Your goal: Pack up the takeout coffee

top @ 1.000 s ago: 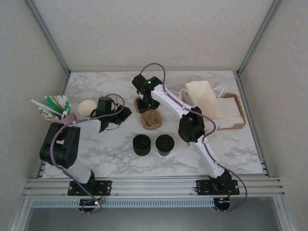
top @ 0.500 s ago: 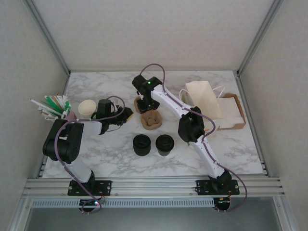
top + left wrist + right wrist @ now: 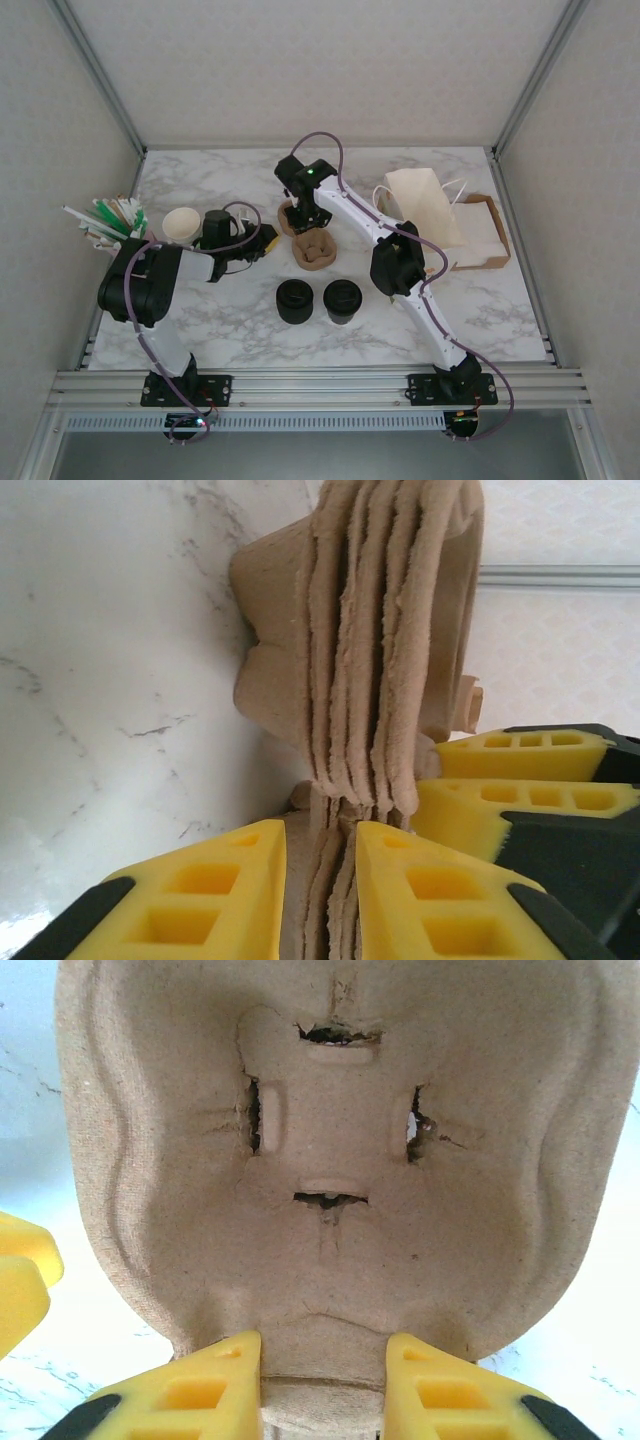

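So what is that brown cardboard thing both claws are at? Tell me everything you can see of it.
It is a stack of cup trays in tan moulded pulp, fibrous and matt. Edge-on, several nested layers show, their edges ragged. From above, the top tray's cup well has four slits around a square centre. It lies on the marble table. The left gripper is just short of one edge; the right gripper clasps the rim of a well.

Overhead view looks down from behind; wrist views closely share the carrier stack (image 3: pixel 380 660).
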You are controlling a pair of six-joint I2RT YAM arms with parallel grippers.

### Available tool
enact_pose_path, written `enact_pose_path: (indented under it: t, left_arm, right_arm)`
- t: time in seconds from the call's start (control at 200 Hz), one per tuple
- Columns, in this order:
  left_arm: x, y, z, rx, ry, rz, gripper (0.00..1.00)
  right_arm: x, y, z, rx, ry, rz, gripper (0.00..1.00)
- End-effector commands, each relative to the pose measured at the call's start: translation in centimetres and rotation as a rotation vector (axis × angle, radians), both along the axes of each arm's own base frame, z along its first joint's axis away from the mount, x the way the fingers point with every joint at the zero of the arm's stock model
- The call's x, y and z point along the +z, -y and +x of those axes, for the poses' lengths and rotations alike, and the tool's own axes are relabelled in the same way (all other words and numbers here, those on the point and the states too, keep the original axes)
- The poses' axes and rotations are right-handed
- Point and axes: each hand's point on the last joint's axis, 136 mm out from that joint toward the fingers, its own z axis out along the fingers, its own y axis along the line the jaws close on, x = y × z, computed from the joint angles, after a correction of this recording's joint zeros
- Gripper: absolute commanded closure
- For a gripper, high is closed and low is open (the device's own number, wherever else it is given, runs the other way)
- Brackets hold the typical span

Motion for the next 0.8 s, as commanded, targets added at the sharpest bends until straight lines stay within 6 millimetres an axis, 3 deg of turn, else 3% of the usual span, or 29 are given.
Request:
enact_pose_path:
  t: [0.0,0.34,0.676,0.796]
  left_arm:
    - [0.5,-0.2,0.2,-0.011,0.035,-0.035,0.75]
    - [1.2,0.1,0.2,-0.025,0.069,-0.057,0.77]
    - [1.6,0.4,0.4,-0.032,0.092,-0.084,0.61]
    - [1.3,0.7,0.6,-0.037,0.089,-0.096,0.61]
  right_arm:
    - [1.1,-0.2,-0.4,-0.001,-0.017,0.038,0.78]
    - [3.2,0.6,0.0,-0.032,-0.036,0.119,0.78]
    - [3.5,0.6,-0.2,-0.033,-0.046,0.136,0.79]
    - [3.4,0.5,-0.3,-0.032,-0.052,0.141,0.79]
